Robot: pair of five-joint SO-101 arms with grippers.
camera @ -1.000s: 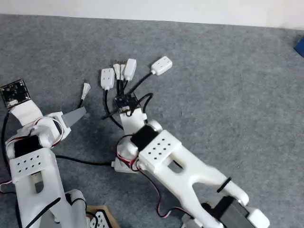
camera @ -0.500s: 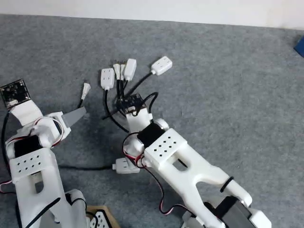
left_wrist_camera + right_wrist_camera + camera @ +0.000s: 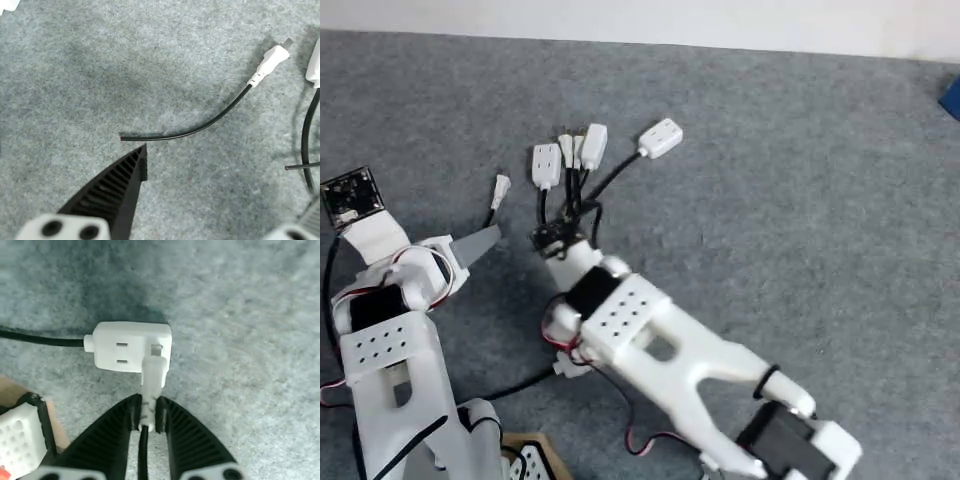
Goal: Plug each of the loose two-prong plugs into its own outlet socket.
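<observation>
**Right tool**: jaws are clamped on the tail of a plug. Directly ahead of the tips, the plug's head meets the block at its end socket. The socket next to it is vacant, with both slots showing. I cannot tell whether the prongs are in or only resting on the face.

Risks noted here:
- The block lies loose on the tabletop with nothing bracing it. A forward push is likely to slide it away instead of seating the prongs.
- The grip sits far back on the plug, so the head could pivot or slip between the jaws under load.
- If the prongs are slightly off the slots, pressure would skid them across the face or bend them.
- The cord leaves the block sideways and could turn the block as it shifts.

**Left tool**: jaws are wide apart and empty, above the tabletop. Just ahead of one tip lies the cut end of a lead. The loose plug is at the lead's far end, prongs pointing away from the tool.

Risks noted here:
- Closing at this spot would catch the thin lead, not the plug, and a pull would merely drag the plug about.
- Beyond the loose plug sits another block amid crossing wires, where a carried plug could snag.
</observation>
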